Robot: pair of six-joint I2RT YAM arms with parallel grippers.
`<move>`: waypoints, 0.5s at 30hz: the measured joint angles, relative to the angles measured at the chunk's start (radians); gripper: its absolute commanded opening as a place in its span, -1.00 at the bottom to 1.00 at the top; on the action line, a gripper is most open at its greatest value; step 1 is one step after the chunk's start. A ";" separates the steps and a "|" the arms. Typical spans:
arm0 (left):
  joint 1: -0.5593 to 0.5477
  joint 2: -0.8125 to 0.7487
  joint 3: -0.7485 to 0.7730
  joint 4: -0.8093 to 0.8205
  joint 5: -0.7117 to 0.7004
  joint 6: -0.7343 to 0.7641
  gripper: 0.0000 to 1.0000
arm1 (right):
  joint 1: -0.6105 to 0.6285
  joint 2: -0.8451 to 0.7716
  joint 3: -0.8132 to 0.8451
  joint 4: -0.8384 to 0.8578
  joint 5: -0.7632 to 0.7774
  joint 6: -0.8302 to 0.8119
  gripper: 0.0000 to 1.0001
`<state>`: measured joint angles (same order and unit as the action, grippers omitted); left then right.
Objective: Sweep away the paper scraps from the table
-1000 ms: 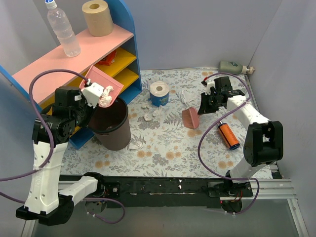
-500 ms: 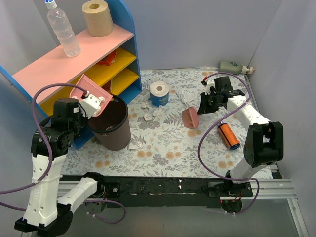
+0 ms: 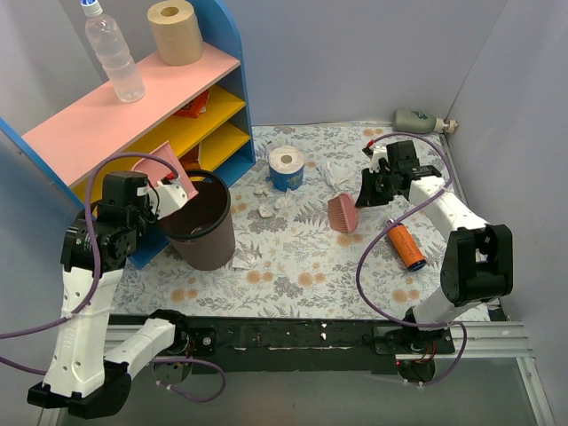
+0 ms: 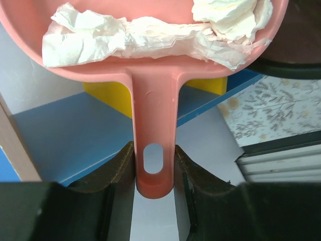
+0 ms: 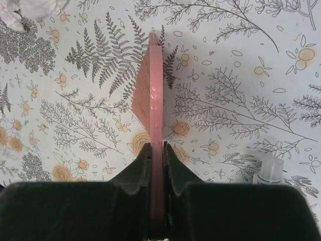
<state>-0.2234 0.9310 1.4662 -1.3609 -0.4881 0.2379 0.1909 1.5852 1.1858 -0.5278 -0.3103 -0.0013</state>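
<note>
My left gripper (image 3: 169, 189) is shut on the handle of the pink dustpan (image 3: 160, 167), which is held tilted at the left rim of the dark brown bin (image 3: 200, 217). In the left wrist view the gripper (image 4: 154, 168) clamps the dustpan handle (image 4: 153, 120), and crumpled paper scraps (image 4: 135, 32) lie in the pan. My right gripper (image 3: 366, 188) is shut on a pink brush (image 3: 342, 213) whose bristles rest on the table (image 3: 302, 266). It also shows in the right wrist view (image 5: 156, 150), holding the brush (image 5: 154, 95). Loose paper scraps (image 3: 275, 203) lie near the bin and further back (image 3: 335, 173).
A white toilet roll (image 3: 286, 162) in a blue wrapper stands mid-table. An orange bottle (image 3: 406, 247) lies at the right, and a grey-green bottle (image 3: 417, 119) at the back right. The blue-sided shelf (image 3: 133, 98) carries a water bottle (image 3: 114, 53) and a brown roll (image 3: 175, 31).
My left arm has swung the dustpan leftwards, from above the bin to its left rim. The right arm and brush have hardly moved.
</note>
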 measured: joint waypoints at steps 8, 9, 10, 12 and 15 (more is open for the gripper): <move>0.000 0.004 0.000 0.000 -0.024 0.220 -1.00 | 0.000 -0.053 -0.052 0.008 -0.001 0.024 -0.97; 0.000 0.005 0.000 0.000 -0.026 0.246 -1.00 | 0.000 -0.054 -0.053 0.008 -0.001 0.025 -0.97; 0.000 0.006 0.000 0.000 -0.029 0.266 -1.00 | 0.000 -0.054 -0.053 0.008 -0.001 0.025 -0.97; 0.000 0.012 0.000 0.000 -0.039 0.318 -1.00 | 0.000 -0.054 -0.053 0.008 -0.001 0.027 -0.97; 0.000 0.034 0.012 0.000 -0.055 0.381 -1.00 | 0.000 -0.054 -0.053 0.008 -0.001 0.028 -0.97</move>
<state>-0.2234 0.9653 1.4780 -1.3605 -0.5430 0.6189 0.1909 1.5311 1.1332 -0.5198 -0.3111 0.0269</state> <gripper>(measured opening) 0.295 0.132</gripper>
